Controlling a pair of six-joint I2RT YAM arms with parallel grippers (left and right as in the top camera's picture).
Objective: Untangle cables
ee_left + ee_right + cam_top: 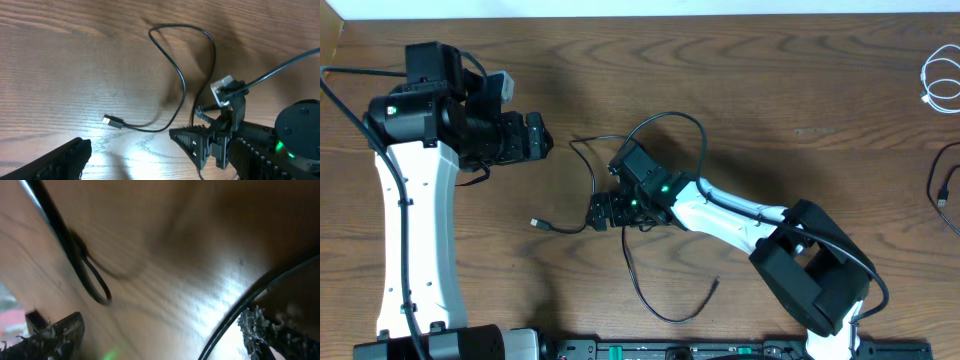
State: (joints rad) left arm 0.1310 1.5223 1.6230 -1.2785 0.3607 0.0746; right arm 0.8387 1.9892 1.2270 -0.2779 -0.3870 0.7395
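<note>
The right end effector (597,212) hangs low over the desk (770,90) with its fingers (55,335) spread wide and nothing clamped. In its wrist view a black cord (235,315) runs through the gap close to one finger, so the pose reads as lined up for a pinch, not yet a hold. Which cord that is cannot be told from that blurred view.

Just beside this end effector, on the side towards the left arm, the black USB cable (184,87) curves away from its USB plug (535,223), rises in a loop and comes back down near the fingertips. The same cable trails on from under the end effector towards the robot's base. It passes under the end effector there, which is probably why the arm works at that spot.

The left end effector (538,137) waits well apart, also open and empty, likely ready to pin a loose end.

Far from the right end effector, at the desk's edge, a coiled white cable (938,80) and another black cable (938,185) lie separate.
</note>
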